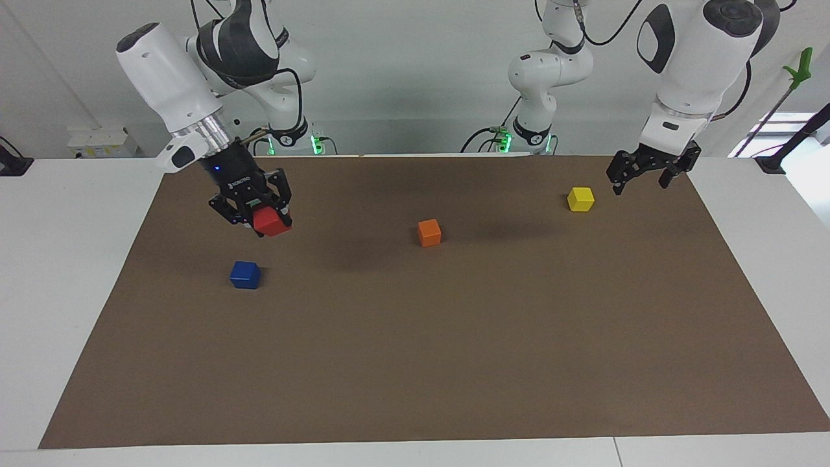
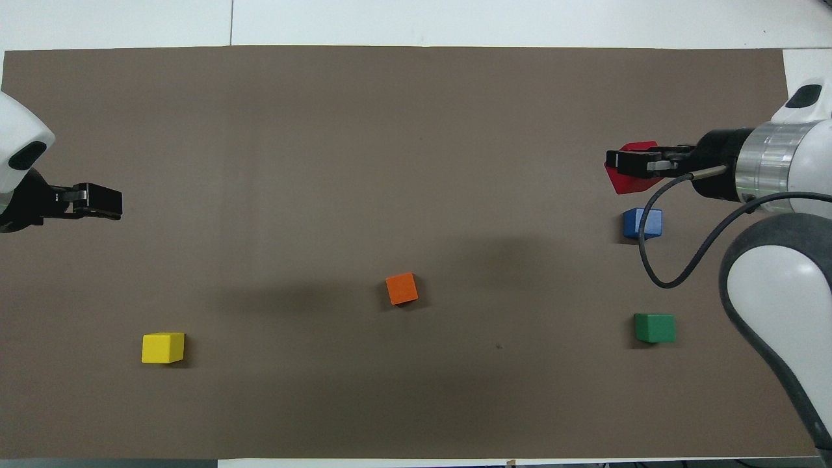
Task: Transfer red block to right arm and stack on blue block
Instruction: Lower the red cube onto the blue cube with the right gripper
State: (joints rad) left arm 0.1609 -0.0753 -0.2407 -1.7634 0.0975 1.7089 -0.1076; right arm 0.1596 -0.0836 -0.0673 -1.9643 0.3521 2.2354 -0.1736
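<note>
My right gripper (image 1: 264, 217) is shut on the red block (image 1: 273, 222) and holds it tilted in the air above the brown mat, close to the blue block (image 1: 245, 275) and clear of it. In the overhead view the right gripper (image 2: 619, 162) and the red block (image 2: 629, 186) show just past the blue block (image 2: 643, 223), which sits alone on the mat toward the right arm's end. My left gripper (image 1: 640, 180) is open and empty, raised over the mat's edge; it also shows in the overhead view (image 2: 104, 200).
An orange block (image 1: 429, 232) lies mid-mat. A green block (image 2: 654, 327) lies nearer to the robots than the blue block and is hidden in the facing view. The brown mat (image 1: 415, 363) covers most of the white table.
</note>
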